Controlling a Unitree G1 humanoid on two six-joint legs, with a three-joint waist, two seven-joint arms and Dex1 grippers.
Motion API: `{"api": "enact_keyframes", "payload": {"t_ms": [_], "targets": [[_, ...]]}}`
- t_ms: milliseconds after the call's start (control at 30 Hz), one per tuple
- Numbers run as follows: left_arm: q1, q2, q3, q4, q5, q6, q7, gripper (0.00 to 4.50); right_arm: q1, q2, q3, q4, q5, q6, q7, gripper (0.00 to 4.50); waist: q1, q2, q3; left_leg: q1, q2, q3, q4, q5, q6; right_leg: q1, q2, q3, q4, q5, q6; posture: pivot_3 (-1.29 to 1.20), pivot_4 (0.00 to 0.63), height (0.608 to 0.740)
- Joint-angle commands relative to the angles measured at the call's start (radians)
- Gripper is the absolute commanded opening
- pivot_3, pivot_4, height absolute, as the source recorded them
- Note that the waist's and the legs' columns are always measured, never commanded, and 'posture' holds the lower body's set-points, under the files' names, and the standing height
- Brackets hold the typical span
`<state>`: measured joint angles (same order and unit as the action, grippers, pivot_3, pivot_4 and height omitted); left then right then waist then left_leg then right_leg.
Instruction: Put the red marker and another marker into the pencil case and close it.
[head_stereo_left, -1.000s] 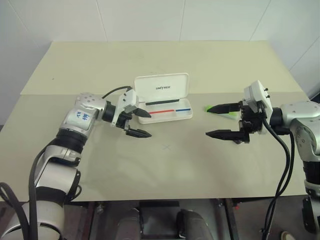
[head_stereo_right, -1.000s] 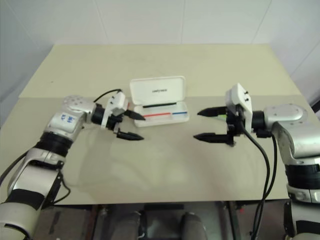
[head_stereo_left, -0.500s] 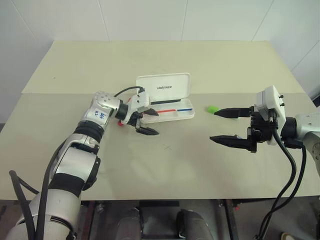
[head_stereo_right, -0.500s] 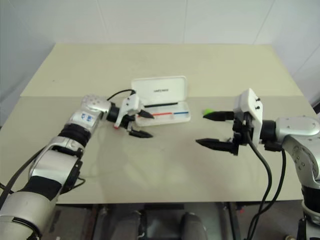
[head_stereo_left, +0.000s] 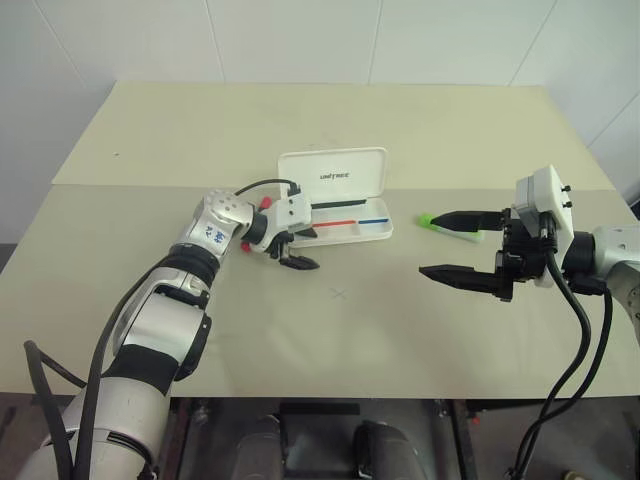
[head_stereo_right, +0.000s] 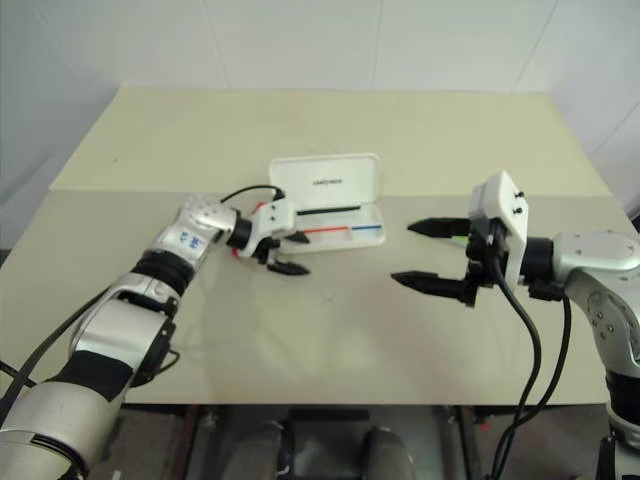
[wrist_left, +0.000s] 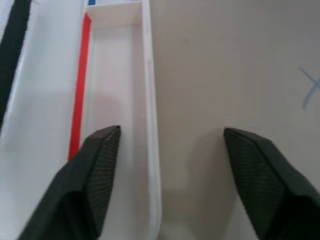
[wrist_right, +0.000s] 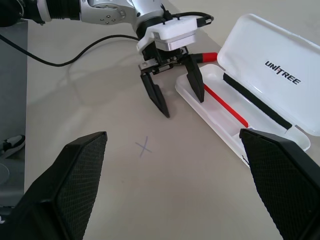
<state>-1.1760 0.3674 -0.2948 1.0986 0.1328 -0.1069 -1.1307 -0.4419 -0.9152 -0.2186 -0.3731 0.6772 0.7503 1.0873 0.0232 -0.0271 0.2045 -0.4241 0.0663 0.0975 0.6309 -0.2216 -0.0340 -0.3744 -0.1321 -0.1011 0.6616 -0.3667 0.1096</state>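
Left gripper (head_stereo_left: 296, 248), fingers spread and empty, straddles the near wall of the open pencil case (head_stereo_left: 340, 198). Red marker (wrist_right: 204, 56) lies beside the case's left end. Right gripper (head_stereo_left: 448, 245), released, hovers right of the case, over the green marker (head_stereo_left: 445, 223).

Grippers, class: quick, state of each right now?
Left gripper: open, holding nothing, one finger over the open white plastic pencil case, the other outside its front wall.
Right gripper: open, empty.

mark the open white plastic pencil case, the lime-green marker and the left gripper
Open white hard-plastic pencil case (head_stereo_left: 345, 178): left eye view, on the raised lid.
Short lime-green marker (head_stereo_left: 427, 219): left eye view, on its exposed end.
Left gripper (wrist_right: 177, 95): right wrist view, between the fingertips.
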Motion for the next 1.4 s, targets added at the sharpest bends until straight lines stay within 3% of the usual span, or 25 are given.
{"api": "enact_keyframes", "payload": {"t_ms": [33,267,467,833,967,1200,1400], "targets": [[-0.004,-0.004,-0.019,0.038,0.051,0.005,0.025,2.30,0.004,-0.023,-0.029,-0.034,0.021,-0.004,-0.013,4.50,0.000,0.000,0.000,0.000,0.000,0.000,0.000,0.000,0.000,0.000,0.000,0.000,0.000,0.000,0.000,0.00,0.150,0.740],[-0.008,-0.004,-0.001,0.032,0.049,-0.010,0.022,0.05,-0.001,-0.023,-0.018,-0.025,0.014,-0.016,-0.018,4.50,0.000,0.000,0.000,0.000,0.000,0.000,0.000,0.000,0.000,0.000,0.000,0.000,0.000,0.000,0.000,0.00,0.150,0.740],[0.058,0.024,0.036,-0.149,-0.017,0.034,-0.085,0.02,-0.010,-0.031,-0.014,-0.008,0.009,-0.027,-0.005,4.50,-0.002,-0.001,0.000,0.000,0.000,0.000,0.000,0.000,0.000,0.000,0.000,0.000,0.001,0.000,0.000,0.00,0.150,0.740],[0.482,0.139,-0.001,-1.055,-0.046,0.416,-0.094,0.02,-0.044,-0.039,0.030,0.050,-0.012,-0.065,0.031,4.50,-0.002,-0.001,0.000,0.000,0.000,0.000,0.000,0.000,0.000,0.000,0.000,0.001,0.001,0.000,0.000,0.00,0.150,0.740],[0.590,0.148,-0.043,-1.281,-0.041,0.574,-0.060,0.02,-0.053,-0.038,0.049,0.062,-0.013,-0.078,0.041,4.50,0.002,-0.001,0.000,0.000,0.000,0.000,-0.001,0.000,0.001,0.000,0.000,0.001,0.000,0.000,0.000,0.00,0.150,0.740],[0.661,0.187,-0.083,-1.396,-0.046,0.665,-0.015,0.02,-0.060,-0.036,0.064,0.075,-0.020,-0.091,0.057,4.50,0.001,0.000,0.000,0.000,0.000,-0.001,-0.001,-0.001,0.001,0.001,0.000,0.001,-0.001,0.000,0.000,0.00,0.150,0.740],[0.687,0.225,-0.130,-1.349,-0.007,0.628,0.028,0.02,-0.065,-0.034,0.079,0.100,-0.052,-0.113,0.053,4.50,-0.001,0.000,-0.002,0.002,0.000,-0.001,-0.001,-0.001,0.001,0.002,0.000,0.001,0.000,0.000,0.000,0.00,0.150,0.740]]}}
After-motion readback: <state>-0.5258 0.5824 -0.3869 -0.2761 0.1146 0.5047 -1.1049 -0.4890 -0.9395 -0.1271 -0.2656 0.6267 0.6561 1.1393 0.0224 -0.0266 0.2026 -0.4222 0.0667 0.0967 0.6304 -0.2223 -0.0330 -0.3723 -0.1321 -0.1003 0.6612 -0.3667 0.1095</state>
